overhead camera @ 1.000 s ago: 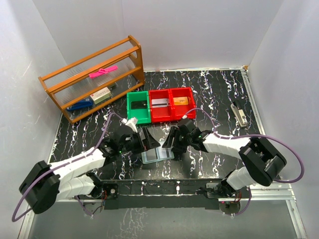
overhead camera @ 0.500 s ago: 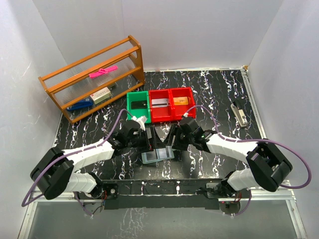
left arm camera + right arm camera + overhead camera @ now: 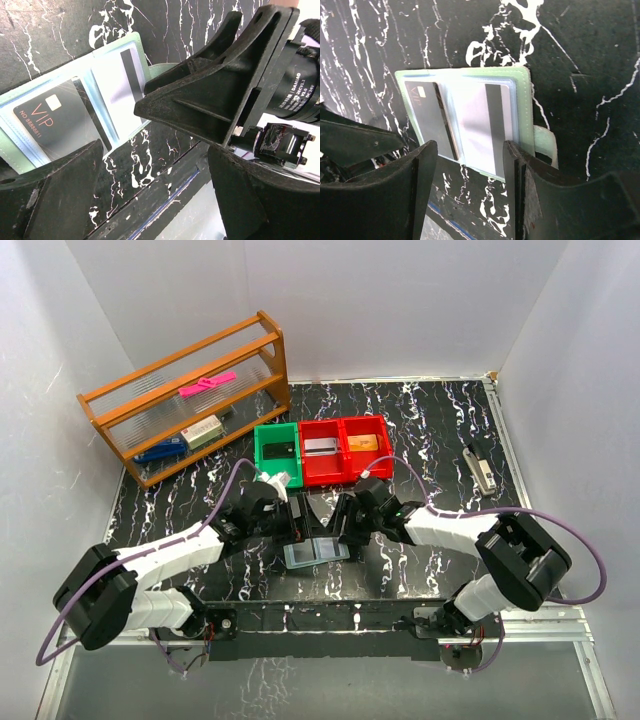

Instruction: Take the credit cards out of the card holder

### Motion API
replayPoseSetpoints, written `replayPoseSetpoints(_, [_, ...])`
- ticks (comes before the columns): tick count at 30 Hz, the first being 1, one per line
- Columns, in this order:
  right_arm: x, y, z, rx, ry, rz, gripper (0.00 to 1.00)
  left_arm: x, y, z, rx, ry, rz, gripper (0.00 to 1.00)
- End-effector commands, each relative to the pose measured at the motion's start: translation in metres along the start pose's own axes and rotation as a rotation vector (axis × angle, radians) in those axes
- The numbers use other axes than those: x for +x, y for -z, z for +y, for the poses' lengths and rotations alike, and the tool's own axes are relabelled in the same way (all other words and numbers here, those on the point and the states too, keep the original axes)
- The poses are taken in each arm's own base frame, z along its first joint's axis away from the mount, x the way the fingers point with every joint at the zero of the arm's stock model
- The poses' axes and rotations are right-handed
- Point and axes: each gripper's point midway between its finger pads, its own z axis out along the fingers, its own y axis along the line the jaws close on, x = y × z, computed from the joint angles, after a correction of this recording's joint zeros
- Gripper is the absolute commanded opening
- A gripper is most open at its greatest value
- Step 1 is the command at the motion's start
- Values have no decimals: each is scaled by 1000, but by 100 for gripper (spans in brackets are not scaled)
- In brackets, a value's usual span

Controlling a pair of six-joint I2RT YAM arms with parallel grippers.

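Your card holder (image 3: pixel 318 552), a slim bifold wallet with pale blue-grey pockets and grey-green edging, lies open and flat on the black white-veined marble table (image 3: pixel 440 430), close to the near edge and about midway between its left and right edges. Both credit cards sit in its clear pockets: a dark card printed "VIP" (image 3: pixel 50 117) in one half, and a whitish card with a dark magnetic stripe (image 3: pixel 122 80) in the other. Your left gripper (image 3: pixel 297 523) hangs low over the surface just beyond the holder on its left side, its two fingers spread wide with only bare marble between them, gripping nothing. Your right gripper (image 3: pixel 340 525) comes in from the right, jaws partly apart and empty. In the right wrist view its fingers (image 3: pixel 517 195) straddle the near edge of the half holding the striped card. From the left wrist view one of its fingertips (image 3: pixel 145 102) reaches the edge of that card, though you cannot tell whether it touches. Farther back, towards the middle of the surface, stand a green plastic bin (image 3: pixel 278 452) and two red plastic bins (image 3: pixel 345 448) side by side, and an orange wooden rack (image 3: pixel 185 400) fills the far left corner.
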Motion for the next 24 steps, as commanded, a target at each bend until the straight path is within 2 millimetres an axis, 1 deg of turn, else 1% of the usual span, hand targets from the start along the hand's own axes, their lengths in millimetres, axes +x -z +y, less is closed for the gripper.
replayPoseSetpoints(1, [-5,2,-12,63,-17,-52,52,-7,3,-10,27,-4,-18,83])
replayPoseSetpoints(4, [-2,0,-16,67,-28,-45,48,-1,-3,-9,38,9,19,81])
replayPoseSetpoints(8, [-3,-1,-25,119,-38,-49,45,6,-14,-6,25,27,78,74])
replayPoseSetpoints(11, [-4,1,-32,152,-45,-64,45,10,-19,-6,23,34,112,70])
replayPoseSetpoints(14, [-5,2,-33,154,-55,-76,45,15,-25,3,-11,53,139,66])
replayPoseSetpoints(20, [-4,1,-33,145,-63,-67,45,20,-35,10,-21,83,158,52])
replayPoseSetpoints(24, [-2,1,-34,145,-66,-61,45,26,-41,21,-53,112,178,43])
